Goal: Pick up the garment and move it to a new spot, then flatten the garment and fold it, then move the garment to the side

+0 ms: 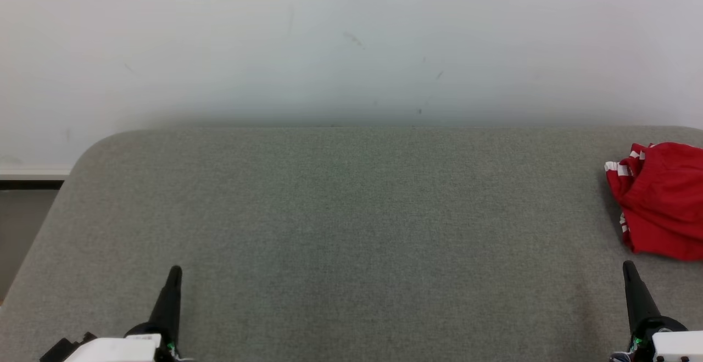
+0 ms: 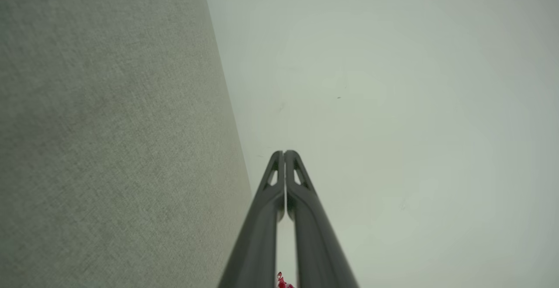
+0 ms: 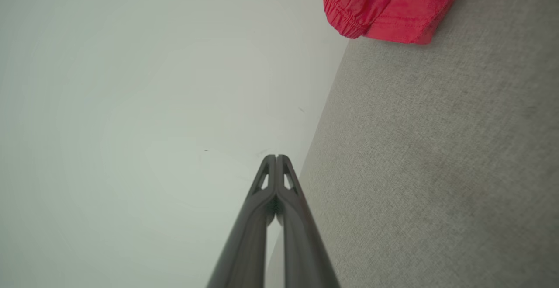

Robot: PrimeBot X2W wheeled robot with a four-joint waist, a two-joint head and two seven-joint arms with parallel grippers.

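Since the garment [image 1: 659, 197] sits bunched at 3 o'clock on the table [image 1: 351, 213], w/ part of it cut off by the head view's edge, you can't judge how close it lies to the table's right side. That's the main risk, imo: a sideways nudge there could push cloth off the table.

Second risk: the right gripper [image 1: 629, 267] has its fingers pressed together, tips meeting, nothing between them. If you drive it into the pile like that, it will likely plough the fabric rather than pinch it, so part the jaws before you descend.

Third: the pile is crumpled, red folds over white-striped trim, so a shallow pinch may catch one layer only. The rest would then drag or the cloth slip free mid-carry. An elastic hem shows in the right wrist view and is prob. the firmer bite.

From the right gripper the garment lies at approx 12–1 o'clock, near but not touching. The left gripper [image 1: 174, 269] sits at 7 o'clock, well apart from the cloth, fingers likewise closed tight and empty. Both hang just above the grey surface, pointing toward the wall [image 1: 351, 38] at 12.
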